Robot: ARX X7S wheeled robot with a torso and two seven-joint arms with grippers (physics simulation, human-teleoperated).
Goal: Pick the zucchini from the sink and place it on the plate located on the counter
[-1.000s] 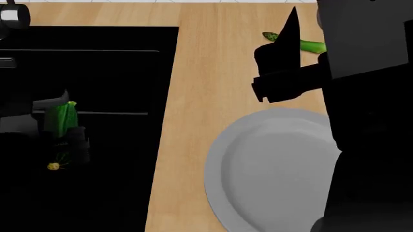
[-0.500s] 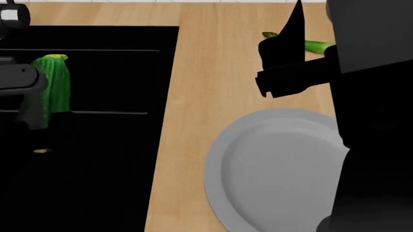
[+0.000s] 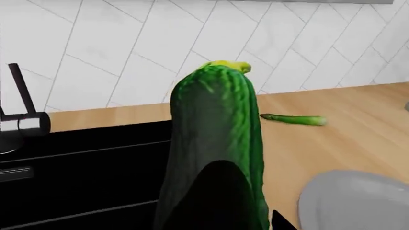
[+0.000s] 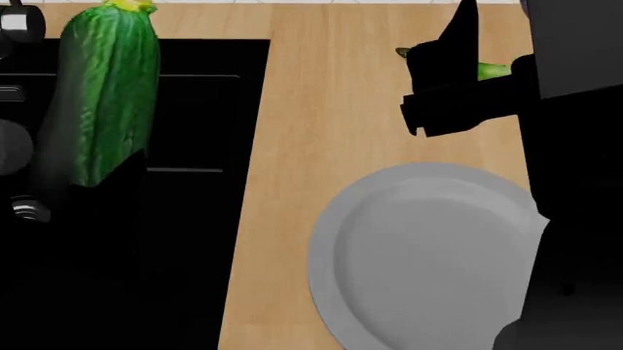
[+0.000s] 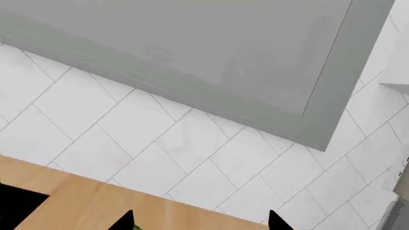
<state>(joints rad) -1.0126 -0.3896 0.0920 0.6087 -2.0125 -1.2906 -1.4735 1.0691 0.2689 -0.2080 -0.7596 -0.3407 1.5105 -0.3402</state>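
Left wrist view: left gripper [image 3: 217, 201] grips zucchini [image 3: 214, 139]; asparagus [image 3: 294, 119] clear, half-hidden in head view.

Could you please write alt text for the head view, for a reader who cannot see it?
The left claw holds the zucchini upright above the black sink. To the right, an empty grey plate sits on the wooden counter. The right claw hovers over the counter beyond the plate, partly hiding an asparagus stalk.

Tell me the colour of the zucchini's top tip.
Yellow, above the dark green striped zucchini; clearest in the left wrist view.
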